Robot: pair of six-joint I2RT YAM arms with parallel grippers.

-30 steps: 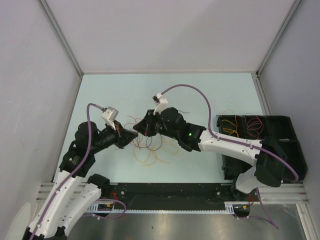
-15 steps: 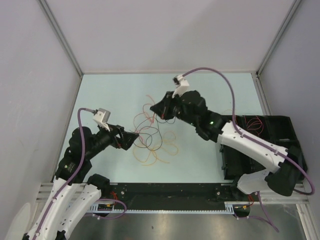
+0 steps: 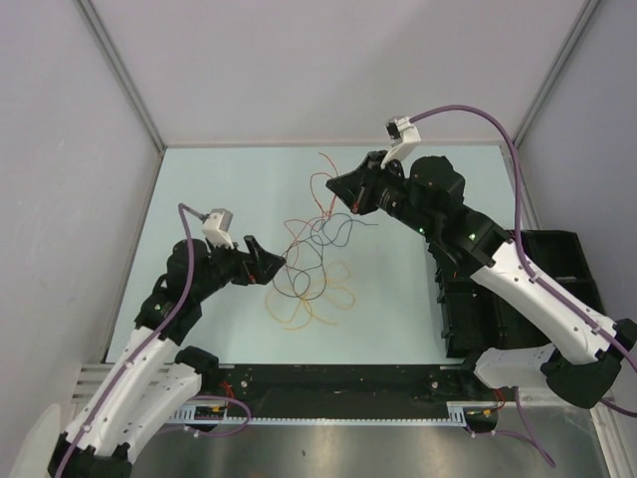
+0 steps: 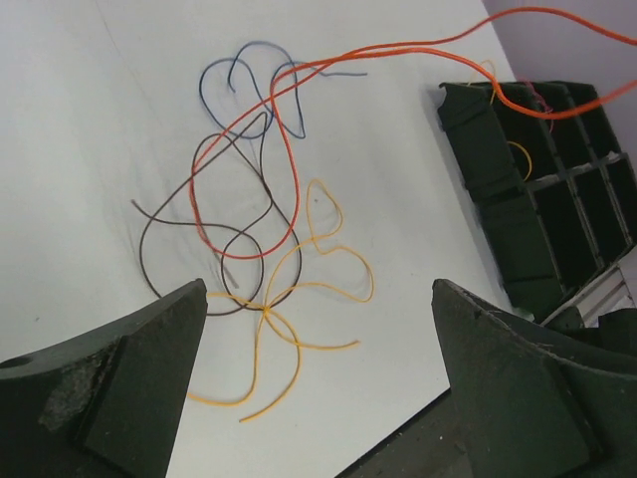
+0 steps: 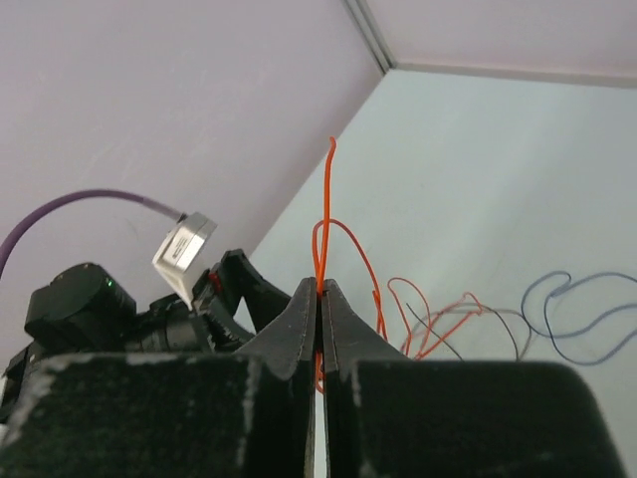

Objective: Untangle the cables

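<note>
One red cable point(image 5: 325, 199) pinched in right gripper point(image 5: 319, 291), left gripper point(image 4: 318, 299) spread wide

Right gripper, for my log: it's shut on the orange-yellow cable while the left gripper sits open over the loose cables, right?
Not quite. The right wrist view shows the right gripper shut on the red cable, not the orange-yellow one. The left gripper does sit open over the loose cables.

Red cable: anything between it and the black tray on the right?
Parts of the blue and orange-yellow cables lie between them, and the red cable, pinched in the right gripper, has its loop crossing the brown cable and blue cable.
</note>
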